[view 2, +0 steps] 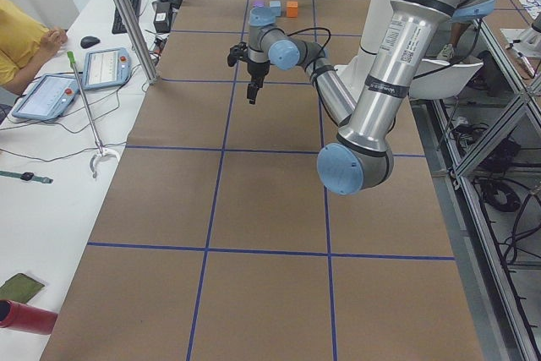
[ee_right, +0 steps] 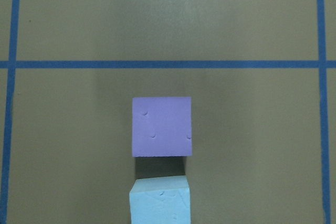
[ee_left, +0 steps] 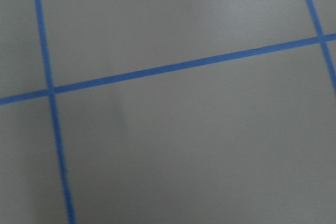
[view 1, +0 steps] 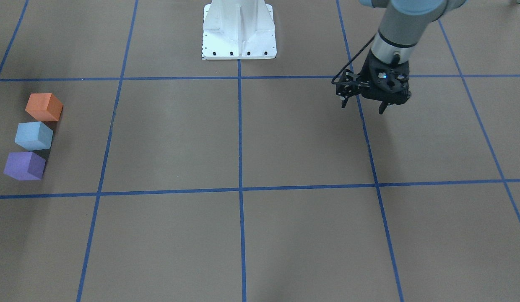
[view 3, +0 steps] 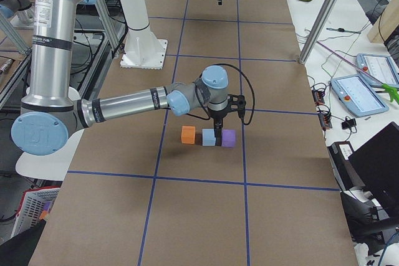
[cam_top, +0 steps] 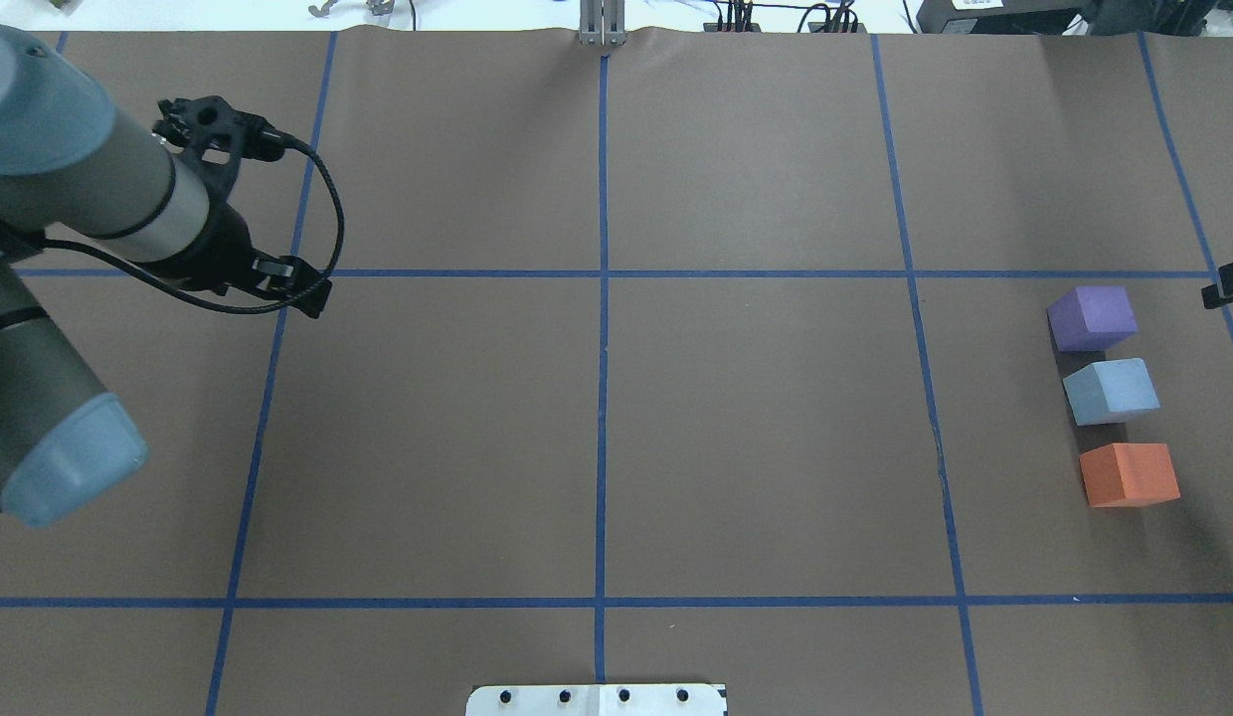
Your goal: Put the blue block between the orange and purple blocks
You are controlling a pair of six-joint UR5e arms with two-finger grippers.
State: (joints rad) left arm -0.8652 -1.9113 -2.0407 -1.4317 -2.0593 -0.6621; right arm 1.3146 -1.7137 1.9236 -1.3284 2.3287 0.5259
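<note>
Sitting aligned: matte foam orange block (cam_top: 1129,474), blue block (cam_top: 1111,391), purple block (cam_top: 1092,316); left fingers (view 1: 382,108) spread, empty; right fingers (view 3: 217,134) spread, empty.

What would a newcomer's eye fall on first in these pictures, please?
Most likely the three bright blocks in a close row far over on the robot's right side of the table: the orange block, the blue block in the middle and the purple block. After that, the left gripper, hanging over bare brown table far across from them, its fingers apart and nothing held.
</note>
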